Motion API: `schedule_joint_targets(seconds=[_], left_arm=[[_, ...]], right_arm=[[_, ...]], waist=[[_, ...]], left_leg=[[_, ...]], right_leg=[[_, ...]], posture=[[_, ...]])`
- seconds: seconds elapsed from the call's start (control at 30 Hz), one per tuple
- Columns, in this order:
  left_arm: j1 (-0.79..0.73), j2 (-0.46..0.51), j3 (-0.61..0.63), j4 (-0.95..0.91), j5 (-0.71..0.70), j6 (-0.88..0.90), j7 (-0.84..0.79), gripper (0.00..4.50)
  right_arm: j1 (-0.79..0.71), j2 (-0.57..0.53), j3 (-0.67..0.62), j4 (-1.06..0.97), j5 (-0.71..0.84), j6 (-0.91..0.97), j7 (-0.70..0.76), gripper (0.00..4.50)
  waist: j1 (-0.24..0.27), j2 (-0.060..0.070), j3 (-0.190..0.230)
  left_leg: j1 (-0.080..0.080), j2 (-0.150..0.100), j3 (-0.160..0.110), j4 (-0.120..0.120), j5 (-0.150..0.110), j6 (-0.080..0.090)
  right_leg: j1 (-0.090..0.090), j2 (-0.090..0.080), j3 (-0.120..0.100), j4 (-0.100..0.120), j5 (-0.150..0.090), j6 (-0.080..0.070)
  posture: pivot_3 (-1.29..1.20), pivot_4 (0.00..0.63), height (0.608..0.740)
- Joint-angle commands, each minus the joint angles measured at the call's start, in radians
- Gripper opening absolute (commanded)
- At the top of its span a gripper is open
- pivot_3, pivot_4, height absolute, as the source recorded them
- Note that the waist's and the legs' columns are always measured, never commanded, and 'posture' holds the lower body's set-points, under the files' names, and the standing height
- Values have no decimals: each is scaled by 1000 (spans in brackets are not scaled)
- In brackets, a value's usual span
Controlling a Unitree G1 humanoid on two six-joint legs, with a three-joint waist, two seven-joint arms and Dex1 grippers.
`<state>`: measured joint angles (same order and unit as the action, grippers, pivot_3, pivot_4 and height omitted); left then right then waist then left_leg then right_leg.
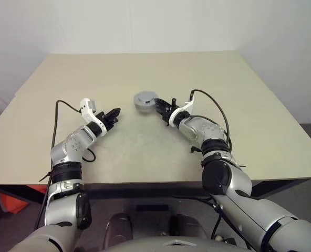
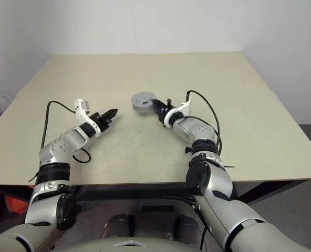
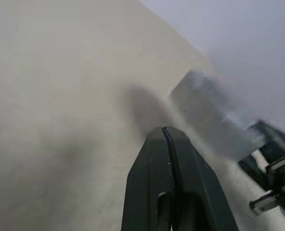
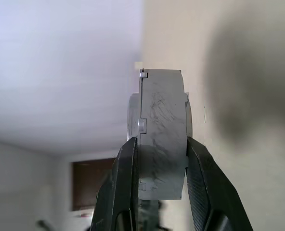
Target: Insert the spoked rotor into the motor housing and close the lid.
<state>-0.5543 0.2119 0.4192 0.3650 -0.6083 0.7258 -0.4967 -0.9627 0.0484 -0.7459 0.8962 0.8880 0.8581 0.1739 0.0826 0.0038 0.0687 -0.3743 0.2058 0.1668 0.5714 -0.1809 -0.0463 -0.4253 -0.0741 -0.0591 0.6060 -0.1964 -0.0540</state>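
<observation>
Near table (image 1: 145,157) middle, right gripper (image 1: 162,106) clamps closed grey motor housing (image 1: 144,101) with lid on top (edge grip only). Left gripper (image 1: 115,112) pinched together, empty. Risk: housing slips or tilts, lid pops loose.

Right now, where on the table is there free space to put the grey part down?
The table is bare nearly everywhere: between the left gripper and right gripper, beyond them, and toward both side edges. The only tight spot is around the motor housing, which the right gripper clamps.
</observation>
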Motion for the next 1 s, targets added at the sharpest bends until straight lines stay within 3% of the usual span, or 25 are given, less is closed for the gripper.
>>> schedule_joint_targets(seconds=[0.03, 0.1, 0.2, 0.4, 0.57, 0.73, 1.0], left_arm=[[19, -7, 50, -87, -96, 45, 17, 0], [43, -22, 73, -131, -163, 87, 15, 0], [76, -51, 119, -189, -273, 148, 41, 555], [139, -87, 151, -285, -427, 214, 88, 2688], [141, -91, 181, -258, -546, 256, 138, 4459], [111, -104, 184, -218, -662, 294, 181, 4487], [52, -107, 124, -152, -677, 295, 167, 4487]], right_arm=[[-50, 11, 2, -100, 95, 51, 47, 1126], [-44, 14, 14, -123, 104, 68, 42, 1126], [-35, 15, 35, -148, 110, 93, 48, 1126], [-21, 21, 72, -196, 116, 140, 54, 1126], [-19, 17, 93, -216, 126, 188, 68, 1126], [-1, 18, 119, -274, 151, 261, 97, 1126], [33, 22, 159, -338, 155, 300, 109, 1126]], waist=[[2, 0, 0], [7, 0, 0], [13, 0, 0], [14, -1, 0], [15, -1, 0], [16, -1, 0], [20, -1, 0]], left_leg=[[0, 0, 0, 0, 0, 0], [0, 0, 0, 0, 0, 0], [0, 0, 0, 1, 0, 0], [0, 0, 0, 2, 1, -3], [1, 0, 0, 3, 2, -3], [0, -1, 0, 3, 2, -3], [1, 0, -1, 5, 2, -4]], right_leg=[[0, 0, 0, 0, 0, 0], [0, 0, 0, 0, 0, 0], [0, 0, -1, 0, 0, 0], [0, 0, -1, 2, 0, 0], [1, 0, -1, 2, 0, 0], [1, 0, -1, 2, 0, 1], [2, 0, -1, 2, 1, 2]], posture=[[0, 0, 740], [0, 0, 740], [0, 0, 740], [0, 0, 740], [0, 0, 740], [0, 0, 740], [0, 0, 740]])
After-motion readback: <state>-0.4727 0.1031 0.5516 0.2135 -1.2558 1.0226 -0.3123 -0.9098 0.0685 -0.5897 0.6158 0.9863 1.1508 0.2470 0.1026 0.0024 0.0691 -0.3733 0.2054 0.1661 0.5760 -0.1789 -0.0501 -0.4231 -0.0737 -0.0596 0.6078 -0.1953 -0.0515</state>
